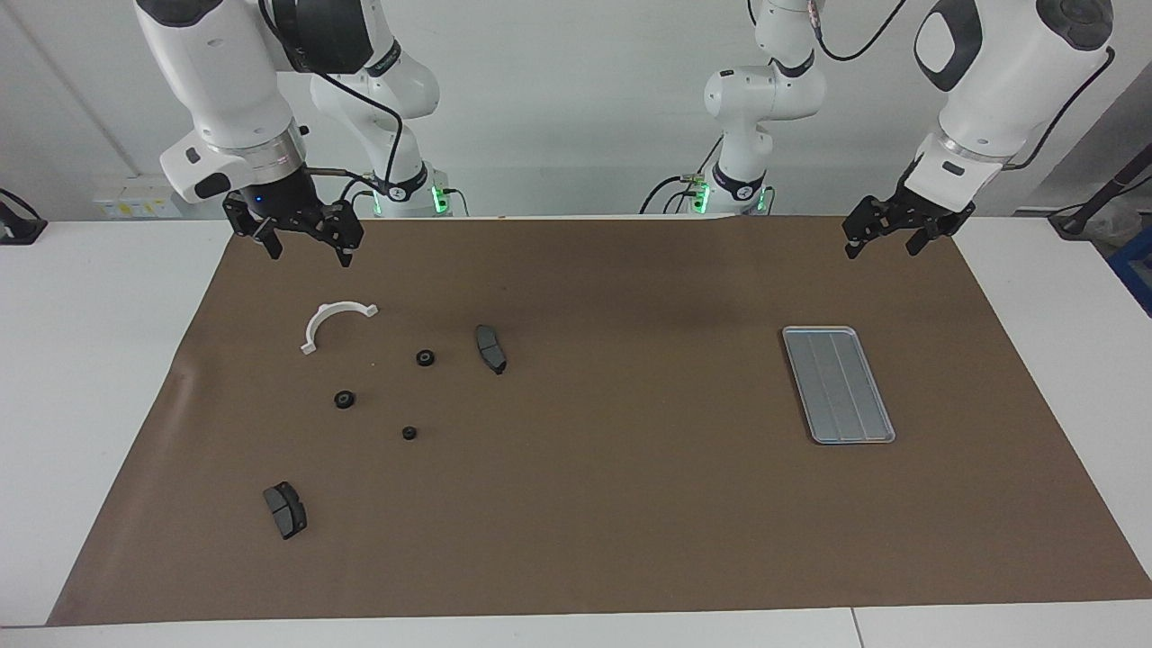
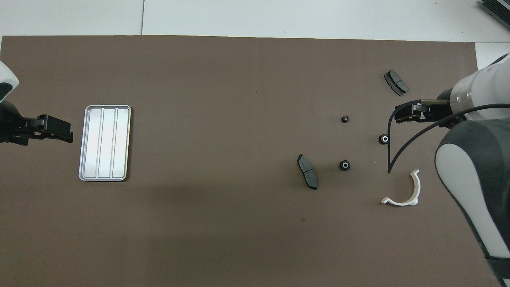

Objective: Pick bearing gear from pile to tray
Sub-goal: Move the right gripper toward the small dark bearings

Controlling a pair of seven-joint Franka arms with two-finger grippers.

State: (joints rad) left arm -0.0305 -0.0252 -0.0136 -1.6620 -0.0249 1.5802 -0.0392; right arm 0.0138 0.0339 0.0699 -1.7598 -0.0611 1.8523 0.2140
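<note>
A: Facing view: is the tray filled yet?

B: No. Three bearing gears lie under the right gripper; both grippers' jaws are released, the left gripper waiting.

Lighting is bright and pretty even in both views, soft and diffuse, looks like it's coming from overhead. Shadows are faint: a wide soft dark band runs across the brown mat near the top middle of the facing view, and the same patch shows in the lower middle of the overhead view. The metal tray picks up pale glare along its ribs in the overhead view; in the facing view it's duller. Green lights glow at the arm bases, top middle. Focus is sharp, with no obvious bending at the edges.
</note>
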